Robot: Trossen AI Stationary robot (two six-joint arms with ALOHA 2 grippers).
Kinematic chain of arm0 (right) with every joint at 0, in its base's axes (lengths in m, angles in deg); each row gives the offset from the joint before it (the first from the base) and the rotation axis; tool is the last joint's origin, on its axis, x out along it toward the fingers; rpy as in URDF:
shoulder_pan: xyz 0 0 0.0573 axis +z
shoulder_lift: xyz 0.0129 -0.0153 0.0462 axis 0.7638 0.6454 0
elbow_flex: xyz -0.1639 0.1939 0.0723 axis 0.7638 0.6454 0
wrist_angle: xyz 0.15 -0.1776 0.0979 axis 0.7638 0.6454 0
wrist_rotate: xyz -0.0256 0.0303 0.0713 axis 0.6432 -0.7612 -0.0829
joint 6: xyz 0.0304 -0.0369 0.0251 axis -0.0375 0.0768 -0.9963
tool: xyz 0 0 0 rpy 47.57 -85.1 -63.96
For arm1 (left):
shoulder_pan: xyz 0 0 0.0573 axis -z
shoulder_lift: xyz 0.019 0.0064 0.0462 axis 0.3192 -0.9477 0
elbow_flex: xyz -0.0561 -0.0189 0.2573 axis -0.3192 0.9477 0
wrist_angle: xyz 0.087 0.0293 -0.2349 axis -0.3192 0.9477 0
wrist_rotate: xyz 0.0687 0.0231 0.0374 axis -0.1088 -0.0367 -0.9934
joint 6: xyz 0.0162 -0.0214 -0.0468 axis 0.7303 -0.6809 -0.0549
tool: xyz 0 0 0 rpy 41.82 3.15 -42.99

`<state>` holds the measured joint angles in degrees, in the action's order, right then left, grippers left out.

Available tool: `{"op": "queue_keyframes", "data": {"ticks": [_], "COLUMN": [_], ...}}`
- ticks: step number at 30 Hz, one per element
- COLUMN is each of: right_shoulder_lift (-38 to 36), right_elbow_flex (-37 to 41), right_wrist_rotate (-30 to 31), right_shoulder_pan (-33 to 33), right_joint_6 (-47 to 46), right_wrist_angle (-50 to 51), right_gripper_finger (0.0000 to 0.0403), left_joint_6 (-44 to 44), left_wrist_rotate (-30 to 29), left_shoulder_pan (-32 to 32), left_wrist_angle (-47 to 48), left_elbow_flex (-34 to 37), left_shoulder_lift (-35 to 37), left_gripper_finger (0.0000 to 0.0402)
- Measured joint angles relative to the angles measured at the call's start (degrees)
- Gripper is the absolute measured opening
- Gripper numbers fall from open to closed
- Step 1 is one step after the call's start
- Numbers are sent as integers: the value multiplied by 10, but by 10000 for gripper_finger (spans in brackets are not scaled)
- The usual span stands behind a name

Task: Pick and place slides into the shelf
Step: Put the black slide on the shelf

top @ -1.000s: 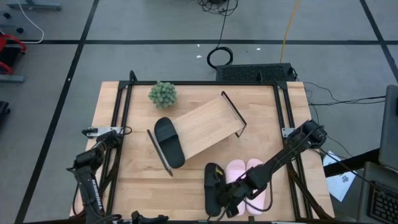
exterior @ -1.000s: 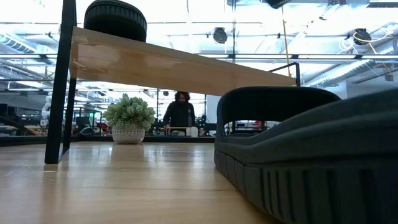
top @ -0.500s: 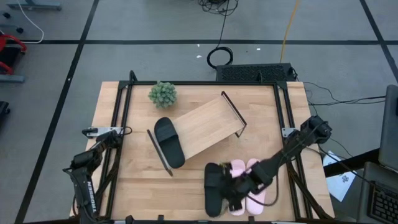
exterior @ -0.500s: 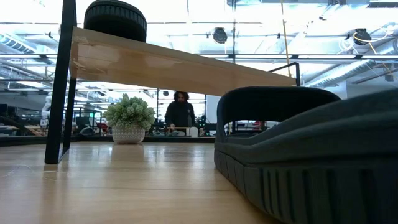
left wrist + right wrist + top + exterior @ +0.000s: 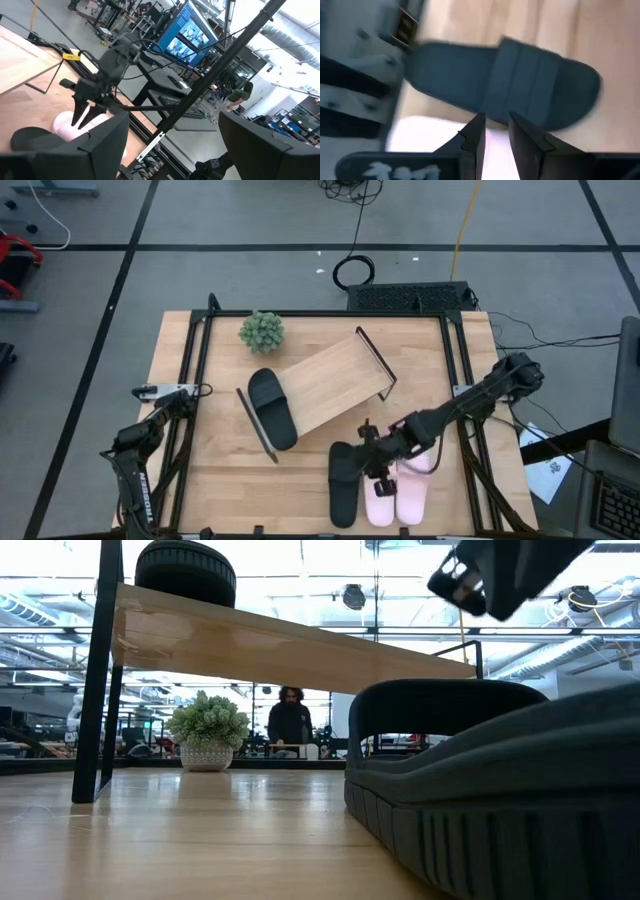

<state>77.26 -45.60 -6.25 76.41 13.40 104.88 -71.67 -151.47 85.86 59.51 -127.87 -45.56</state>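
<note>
The right claw [image 5: 372, 463] hangs empty, fingers slightly apart, partly hiding the pink slides [image 5: 398, 495]; the left claw [image 5: 150, 392] is open.

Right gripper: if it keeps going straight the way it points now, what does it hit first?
Probably the black slide lying on the tabletop. In the wrist view the right gripper aims at its near edge, with the pink slides beside it; depth is unclear.
</note>
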Motion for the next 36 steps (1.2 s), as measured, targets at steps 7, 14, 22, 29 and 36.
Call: {"op": "queue_keyframes", "data": {"ticks": [7, 14, 22, 29, 36], "right_shoulder_lift": [-63, -74, -74, -72, -72], "right_elbow_flex": [146, 210, 213, 213, 213], "right_wrist_rotate": [-158, -231, -251, -235, -204], "right_shoulder_pan": [-65, -105, -117, -119, -119], "right_joint_6": [-72, -93, -88, -79, -79], "right_wrist_angle": [-257, -309, -335, -324, -295], "right_gripper_finger": [75, 76, 130, 195, 201], "left_joint_6": [-2, -4, -3, -2, 19], "left_wrist_rotate": [0, 1, 0, 0, 0], "left_shoulder_pan": [-2, -8, -14, -17, -16], "left_wrist_angle": [-2, -6, -16, -29, -34], "left_elbow_flex": [0, 0, 0, 0, 0], "left_shoulder_lift": [0, 0, 0, 0, 0], "left_gripper_finger": [310, 310, 310, 310, 310]}}
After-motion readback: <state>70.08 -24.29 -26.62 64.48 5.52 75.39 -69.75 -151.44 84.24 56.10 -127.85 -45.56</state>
